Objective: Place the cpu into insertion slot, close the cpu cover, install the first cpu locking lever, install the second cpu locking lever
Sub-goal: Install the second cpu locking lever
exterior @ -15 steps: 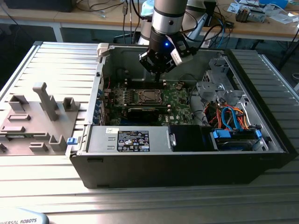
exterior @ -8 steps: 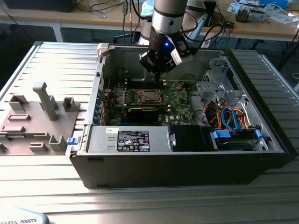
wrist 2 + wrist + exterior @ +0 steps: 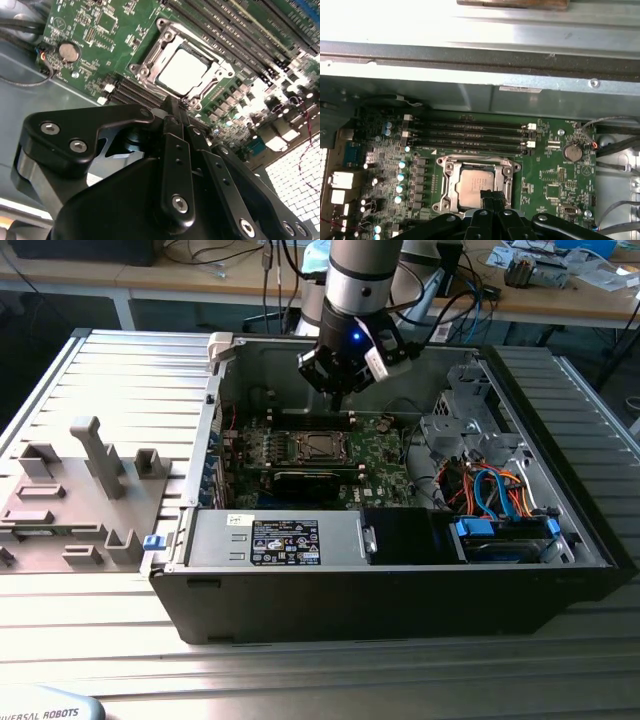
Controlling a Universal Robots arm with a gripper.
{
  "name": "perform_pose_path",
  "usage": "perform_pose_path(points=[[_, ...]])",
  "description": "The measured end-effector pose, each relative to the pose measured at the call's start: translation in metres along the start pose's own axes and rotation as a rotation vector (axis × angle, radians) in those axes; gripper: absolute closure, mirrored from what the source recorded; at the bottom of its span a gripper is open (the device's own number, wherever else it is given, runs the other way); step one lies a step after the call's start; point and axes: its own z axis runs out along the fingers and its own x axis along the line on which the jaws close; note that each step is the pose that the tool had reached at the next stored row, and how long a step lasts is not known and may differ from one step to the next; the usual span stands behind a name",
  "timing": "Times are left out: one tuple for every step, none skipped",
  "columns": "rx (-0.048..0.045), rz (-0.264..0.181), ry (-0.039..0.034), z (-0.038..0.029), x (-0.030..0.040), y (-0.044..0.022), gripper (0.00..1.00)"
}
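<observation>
the gripper [image 3: 492, 200] hangs narrow, fingers together, holding nothing, above the cpu [image 3: 476, 186], which lies in the slot [image 3: 478, 186] under the cover [image 3: 451, 186].

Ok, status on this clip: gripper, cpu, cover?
Gripper shut, empty, tips just above socket edge. Cpu seated in slot. Cover down around cpu. Nothing in the way.

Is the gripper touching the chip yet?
No. In both wrist views the gripper tip overlaps the edge of the chip in its socket; the exterior view shows a gap.
</observation>
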Motion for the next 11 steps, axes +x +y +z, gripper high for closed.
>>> perform_pose_path(points=[[-0.0082,0.0,-0.0005,0.0,0.0,-0.0003,0.89],[-0.0196,-0.001,-0.0012,-0.0001,0.0,-0.0006,0.89],[-0.0251,-0.001,-0.0016,0.0,0.0001,-0.0007,0.89],[-0.0292,-0.001,-0.0019,-0.0001,0.0001,-0.0008,0.89],[-0.0352,-0.001,-0.0023,-0.0001,0.0001,-0.0009,0.89],[-0.0407,-0.001,-0.0027,-0.0001,0.0001,-0.0009,0.89],[-0.0425,-0.001,-0.0028,-0.0001,0.0001,-0.0009,0.89],[-0.0429,-0.001,-0.0027,-0.0001,0.0001,-0.0009,0.89],[-0.043,-0.001,-0.0028,0.0,0.0,-0.0009,0.89],[-0.0431,-0.001,-0.0028,0.0,0.0001,-0.0009,0.89],[-0.043,-0.001,-0.0027,-0.0001,0.0001,-0.0009,0.89]])
